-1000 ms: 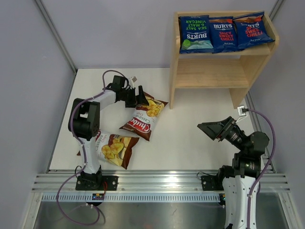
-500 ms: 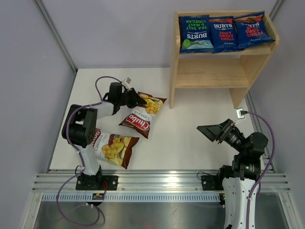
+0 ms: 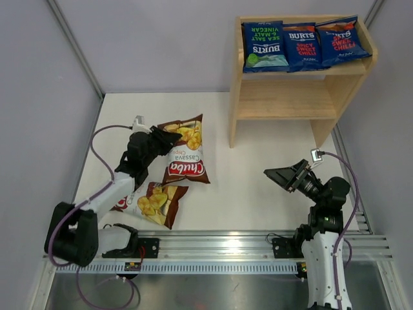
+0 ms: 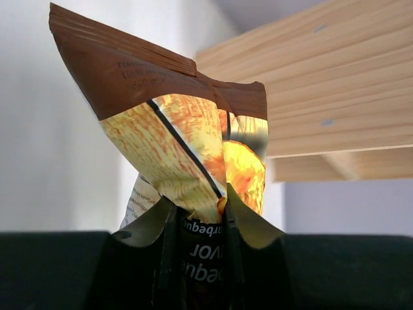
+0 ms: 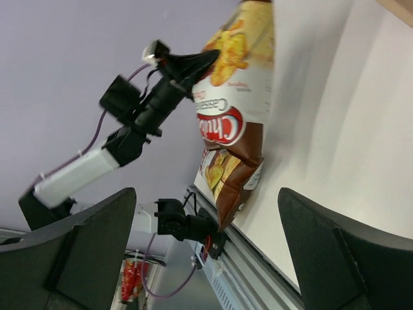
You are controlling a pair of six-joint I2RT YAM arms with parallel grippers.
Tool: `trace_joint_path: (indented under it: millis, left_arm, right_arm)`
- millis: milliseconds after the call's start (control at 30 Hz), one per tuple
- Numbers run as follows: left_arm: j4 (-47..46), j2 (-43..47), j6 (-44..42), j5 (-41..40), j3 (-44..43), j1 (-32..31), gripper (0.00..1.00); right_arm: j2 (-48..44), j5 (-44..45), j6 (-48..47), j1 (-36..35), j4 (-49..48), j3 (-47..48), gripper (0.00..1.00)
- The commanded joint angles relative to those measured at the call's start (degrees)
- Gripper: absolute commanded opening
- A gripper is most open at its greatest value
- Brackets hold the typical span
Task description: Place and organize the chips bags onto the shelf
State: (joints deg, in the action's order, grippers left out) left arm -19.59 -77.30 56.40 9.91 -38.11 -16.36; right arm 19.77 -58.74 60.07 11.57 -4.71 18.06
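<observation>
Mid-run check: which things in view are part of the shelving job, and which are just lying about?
Job:
held Chuba bag in left gripper
second Chuba bag on the table
green-lettered Burts bag, middle Burts bag, right Burts bag atop the shelf

Lying about:
nothing loose; only purple cables and metal rail

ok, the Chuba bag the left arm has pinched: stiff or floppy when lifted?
Probably floppy: the Chuba bag creases and bunches where the left gripper pinches its edge. Likely light for its size; it looks puffy, mostly air. Its glossy film may slip in the jaws, and held by one edge it could sag or swing.
</observation>
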Motion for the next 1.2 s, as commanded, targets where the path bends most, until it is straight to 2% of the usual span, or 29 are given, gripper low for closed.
trace_joint_path:
  millis: [0, 67, 100, 133, 200, 233, 267, 300, 367, 467, 533, 667, 867, 1167]
  left_arm:
    - [-1.7, 16.8, 11.2, -16.2, 3.6, -3.8, 0.0]
    - [3.9, 23.7, 14.2, -20.9, 5.2, -5.8, 0.0]
    - [5.2, 30.1, 17.6, -25.4, 5.8, -8.4, 0.0]
    - [6.0, 33.0, 19.0, -27.6, 6.5, -9.8, 0.0]
    - [8.8, 38.2, 22.6, -33.8, 6.6, -13.5, 0.0]
    - [10.0, 42.0, 23.9, -35.5, 6.4, -14.5, 0.0]
    - [10.5, 43.8, 25.1, -36.7, 6.1, -15.1, 0.0]
    - [11.0, 45.0, 27.8, -37.5, 5.9, -15.5, 0.0]
    - [11.2, 47.5, 29.6, -37.9, 5.0, -15.7, 0.0]
    - [12.8, 48.4, 33.1, -37.4, 2.5, -15.8, 0.0]
    - [12.5, 48.7, 35.4, -36.4, 1.9, -16.0, 0.0]
    - [12.8, 49.7, 37.7, -36.7, 1.7, -16.6, 0.0]
    - [12.3, 52.3, 39.9, -35.8, 3.6, -17.0, 0.0]
    - [11.3, 54.3, 41.7, -33.8, 5.3, -17.4, 0.0]
  right_arm:
    - [3.3, 3.4, 6.0, -5.2, -16.9, -3.1, 0.99]
    - [7.9, 8.5, 4.4, -10.1, -19.6, -2.7, 0.99]
    - [9.7, 11.0, 3.7, -14.4, -22.4, -2.3, 0.99]
    - [13.3, 14.0, 2.2, -22.6, -23.1, -1.5, 0.98]
    - [17.1, 25.2, -4.2, -34.0, -26.6, 0.8, 0.97]
    - [20.5, 29.1, -8.4, -45.4, -29.0, 1.4, 0.96]
    - [22.1, 37.0, -10.8, -50.5, -32.0, 1.9, 0.96]
    - [23.5, 40.7, -13.1, -54.9, -38.0, 2.1, 0.96]
    - [27.8, 50.2, -20.1, -65.8, -43.6, 2.8, 0.97]
    - [36.2, 55.3, -25.6, -73.6, -57.6, 6.1, 0.98]
    - [43.2, 57.2, -29.6, -76.2, -62.3, 8.0, 0.98]
    - [50.5, 61.5, -34.0, -80.0, -68.2, 14.1, 0.99]
    - [55.3, 75.0, -33.0, -81.1, -65.3, 18.7, 0.99]
    - [58.7, 84.7, -30.7, -81.7, -62.7, 22.7, 0.99]
